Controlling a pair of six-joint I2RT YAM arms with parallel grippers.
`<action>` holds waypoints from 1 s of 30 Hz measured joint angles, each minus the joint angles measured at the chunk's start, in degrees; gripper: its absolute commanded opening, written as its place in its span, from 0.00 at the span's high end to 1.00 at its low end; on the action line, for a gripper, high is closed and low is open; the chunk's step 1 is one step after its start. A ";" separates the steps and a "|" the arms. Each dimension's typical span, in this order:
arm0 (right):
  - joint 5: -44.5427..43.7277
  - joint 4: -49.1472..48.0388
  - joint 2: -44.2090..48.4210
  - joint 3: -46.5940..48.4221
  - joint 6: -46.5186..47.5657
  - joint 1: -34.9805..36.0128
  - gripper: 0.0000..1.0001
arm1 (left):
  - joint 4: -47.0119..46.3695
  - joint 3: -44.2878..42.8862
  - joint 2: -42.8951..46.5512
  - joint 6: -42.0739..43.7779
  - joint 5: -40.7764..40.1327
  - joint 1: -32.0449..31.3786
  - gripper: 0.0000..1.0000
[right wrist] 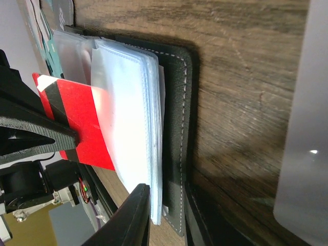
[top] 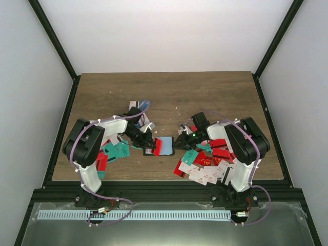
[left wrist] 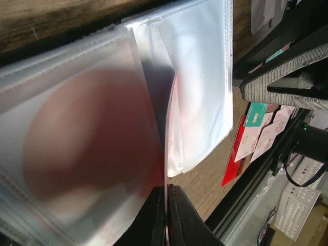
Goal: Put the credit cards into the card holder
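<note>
1. Card holder [top: 163,146]: lies open on the wooden table [top: 205,97], at the centre of the top view, between the two arms. In the right wrist view its black cover with pale stitching lies flat on the wood, and a stack of clear sleeves [right wrist: 128,107] fans up from it.

2. Left gripper [top: 146,140]: positioned at the holder's left edge in the top view. Its fingers are clenched on a red card [right wrist: 82,123] that has a dark stripe. The card's far end is lodged among the sleeves. In the left wrist view a red shape shows blurred through one clear sleeve, and the card's thin edge runs down between the two nearly touching fingertips at the bottom of the frame.

3. Right gripper [top: 179,143]: positioned at the holder's right edge in the top view. In its own wrist view the fingers stand on either side of the cover and sleeve edges, closing on the holder there.

4. Remaining credit cards [top: 207,166]: a loose heap of red, white and teal at lower right of the table beside the right arm. A smaller group of teal and red lies at lower left beside the left arm.
</note>
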State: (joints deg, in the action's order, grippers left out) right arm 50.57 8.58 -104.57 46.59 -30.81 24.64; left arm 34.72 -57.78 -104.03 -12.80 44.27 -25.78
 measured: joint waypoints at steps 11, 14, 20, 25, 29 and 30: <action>0.26 0.37 -0.57 0.52 0.17 0.20 0.81 | -0.15 -2.97 -2.05 0.13 0.22 0.02 0.96; 0.28 0.42 -0.59 0.55 0.20 0.20 0.81 | -0.15 -3.15 -2.38 0.20 0.50 0.04 0.96; 0.26 0.44 -0.68 0.55 0.17 0.20 0.83 | -1.29 -2.78 -2.43 -0.37 1.44 0.13 0.96; 0.13 0.48 -0.81 0.55 0.11 0.20 0.86 | -4.96 -0.26 -2.34 -2.60 2.93 0.20 0.96; -0.04 0.52 -0.90 0.55 -0.02 0.20 0.88 | -8.39 2.03 -1.86 -4.98 4.22 0.20 0.96; -0.07 0.52 -0.92 0.55 -0.04 0.20 0.89 | -9.29 2.58 -1.68 -5.49 4.50 0.20 0.96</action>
State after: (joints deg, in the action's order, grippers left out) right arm 50.50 9.10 -105.49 47.13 -30.85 24.84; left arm 25.43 -55.20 -105.71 -18.28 48.77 -25.58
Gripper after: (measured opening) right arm 0.126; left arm 0.040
